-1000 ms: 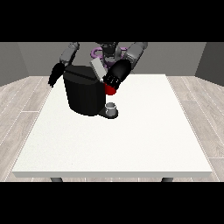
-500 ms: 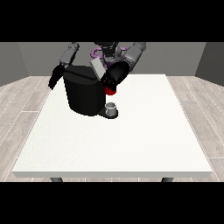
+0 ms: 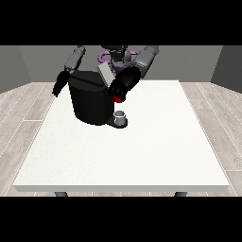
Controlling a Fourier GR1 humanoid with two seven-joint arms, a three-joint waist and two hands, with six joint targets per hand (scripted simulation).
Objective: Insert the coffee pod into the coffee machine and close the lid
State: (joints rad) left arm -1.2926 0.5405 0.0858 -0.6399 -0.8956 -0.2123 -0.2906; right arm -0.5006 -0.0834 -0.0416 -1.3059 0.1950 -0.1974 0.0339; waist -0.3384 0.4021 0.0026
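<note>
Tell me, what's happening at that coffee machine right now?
Hand at view's right at the coffee machine, a red pod in its fingers at the machine. Other hand beside it. Lid up.

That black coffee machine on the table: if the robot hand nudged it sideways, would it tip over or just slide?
The coffee machine looks squat and broad, so it would probably slide rather than tip. It seems bulky, so likely heavy enough to resist a light nudge. The smooth white table suggests little to stop it sliding.

Red pod visible in the fingers of the hand at view's right; other hand's fingers too small to tell.
</note>
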